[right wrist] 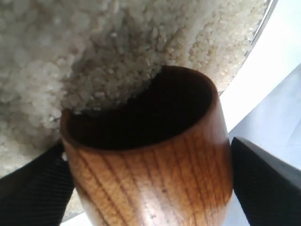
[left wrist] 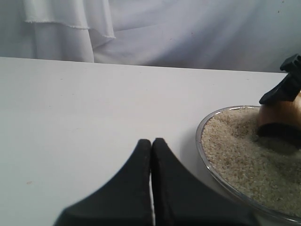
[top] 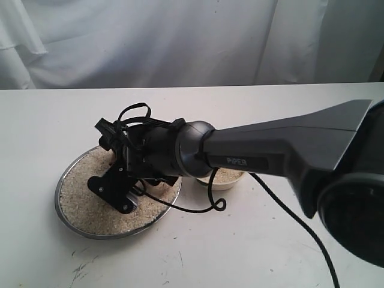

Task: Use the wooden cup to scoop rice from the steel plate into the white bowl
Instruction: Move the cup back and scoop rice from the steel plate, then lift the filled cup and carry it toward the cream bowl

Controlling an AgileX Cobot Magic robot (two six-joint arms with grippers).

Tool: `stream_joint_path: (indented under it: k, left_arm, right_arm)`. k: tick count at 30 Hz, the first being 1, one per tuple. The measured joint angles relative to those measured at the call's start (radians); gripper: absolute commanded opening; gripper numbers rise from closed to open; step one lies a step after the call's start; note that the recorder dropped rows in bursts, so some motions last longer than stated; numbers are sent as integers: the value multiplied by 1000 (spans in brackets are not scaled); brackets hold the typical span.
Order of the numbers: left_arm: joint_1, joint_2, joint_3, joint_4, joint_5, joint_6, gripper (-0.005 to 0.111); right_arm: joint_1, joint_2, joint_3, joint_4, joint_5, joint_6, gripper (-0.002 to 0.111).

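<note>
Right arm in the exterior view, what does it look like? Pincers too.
The right arm is dark grey, with an angular shell, a rounded wrist joint and white PIPER lettering. Black cables loop at the wrist and trail away. The left pincer has black tapered fingers; the right pincer has black, finely textured ones.

Our right arm (top: 282, 144) stretches low, our right gripper (right wrist: 148, 186) clamping the wooden cup (right wrist: 160, 155) between its fingers. Our left gripper (left wrist: 151, 146) sits closed, fingertips touching.

The light is soft and even, with weak shadows. The right gripper looks blurred up close, the rice (right wrist: 94, 56) also.
</note>
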Motion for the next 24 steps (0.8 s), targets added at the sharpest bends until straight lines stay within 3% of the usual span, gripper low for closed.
stream_joint_path:
  k: [17, 24]
  left_arm:
    - [0, 0, 0, 0, 0, 0, 0]
    - [0, 0, 0, 0, 0, 0, 0]
  right_arm:
    - [2, -2, -126, 566, 207, -234, 0]
    - [-8, 0, -168, 679, 266, -270, 0]
